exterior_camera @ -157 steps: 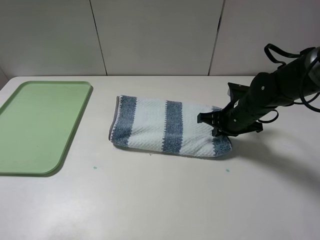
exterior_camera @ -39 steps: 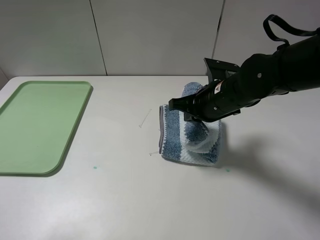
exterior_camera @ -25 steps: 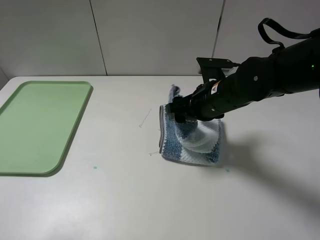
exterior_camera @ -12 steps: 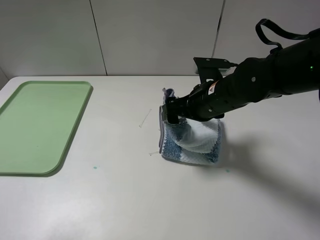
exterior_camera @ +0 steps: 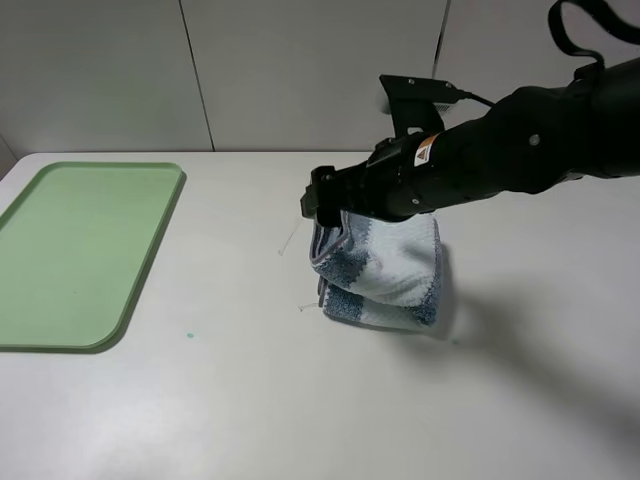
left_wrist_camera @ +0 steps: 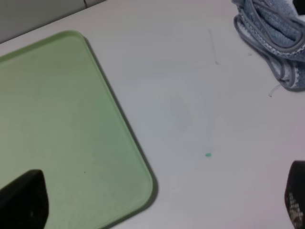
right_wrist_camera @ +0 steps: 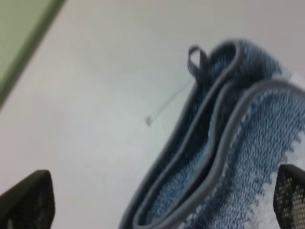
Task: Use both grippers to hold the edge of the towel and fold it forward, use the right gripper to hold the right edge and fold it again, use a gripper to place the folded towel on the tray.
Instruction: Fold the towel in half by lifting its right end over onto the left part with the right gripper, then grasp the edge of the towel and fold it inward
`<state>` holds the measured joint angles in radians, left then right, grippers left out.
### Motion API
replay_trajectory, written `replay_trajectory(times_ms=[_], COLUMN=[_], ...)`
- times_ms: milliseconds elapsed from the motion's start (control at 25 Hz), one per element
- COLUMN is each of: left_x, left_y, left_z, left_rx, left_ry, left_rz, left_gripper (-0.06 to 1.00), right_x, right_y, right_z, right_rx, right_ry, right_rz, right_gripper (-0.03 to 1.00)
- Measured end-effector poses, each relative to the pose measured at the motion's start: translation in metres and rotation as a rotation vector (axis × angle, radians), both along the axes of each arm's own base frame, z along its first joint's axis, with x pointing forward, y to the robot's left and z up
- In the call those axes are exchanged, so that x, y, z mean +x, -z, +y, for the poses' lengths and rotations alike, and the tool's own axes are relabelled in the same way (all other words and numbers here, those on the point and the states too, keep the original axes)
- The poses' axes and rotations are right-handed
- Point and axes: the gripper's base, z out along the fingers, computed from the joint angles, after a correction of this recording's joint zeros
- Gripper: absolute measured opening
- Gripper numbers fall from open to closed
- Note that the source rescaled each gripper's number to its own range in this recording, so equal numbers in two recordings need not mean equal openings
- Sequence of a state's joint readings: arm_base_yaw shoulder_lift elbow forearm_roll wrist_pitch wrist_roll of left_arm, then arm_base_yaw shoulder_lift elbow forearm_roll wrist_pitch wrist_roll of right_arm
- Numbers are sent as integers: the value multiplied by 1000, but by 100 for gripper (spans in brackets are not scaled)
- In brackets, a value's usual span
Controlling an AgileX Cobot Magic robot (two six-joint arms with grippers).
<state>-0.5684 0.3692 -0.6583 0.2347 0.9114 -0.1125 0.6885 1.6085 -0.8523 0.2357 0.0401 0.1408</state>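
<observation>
Near the middle of the table [exterior_camera: 250,400], the open-jawed right gripper [exterior_camera: 322,200] hovers over the folded towel [exterior_camera: 390,270]; pinching every layer should keep it neat for the tray [exterior_camera: 90,250].

The high camera is sitting off the arms, out front of the table [exterior_camera: 250,400]. It's looking down and across toward the back wall [exterior_camera: 300,70] from well back, taking in the whole top, with the tray [exterior_camera: 80,250] at left and the towel [exterior_camera: 385,275] right of middle.

The left wrist camera is hanging over the table's left part at mid range. It's tilting down on the tray's front right corner and a teal speck [left_wrist_camera: 208,154], just catching the towel's folded edge.

The right wrist camera is hovering very close over that same folded edge, blurry, with a loose thread [right_wrist_camera: 167,105] beside it and a sliver of tray beyond.

All three are sharing that edge and the bare strip between towel and tray.
</observation>
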Motion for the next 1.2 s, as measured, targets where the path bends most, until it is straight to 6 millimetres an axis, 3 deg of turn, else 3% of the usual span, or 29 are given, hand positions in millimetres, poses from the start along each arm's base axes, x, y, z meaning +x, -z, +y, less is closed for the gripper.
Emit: replay_trajectory(times_ms=[440,640,1200], left_x=[0,0,0], left_y=[0,0,0], left_z=[0,0,0], left_rx=[0,0,0], left_ry=[0,0,0], left_rz=[0,0,0], left_gripper=[100,100,100], right_x=[-22,-34,-46], right_y=[-27,-51,-74], right_z=[-15,-26,-103], right_rx=[-151,-210,-399], right_ry=[-165,-231,-99], right_rz=[-19,-101,62], right_gripper=[100,100,100])
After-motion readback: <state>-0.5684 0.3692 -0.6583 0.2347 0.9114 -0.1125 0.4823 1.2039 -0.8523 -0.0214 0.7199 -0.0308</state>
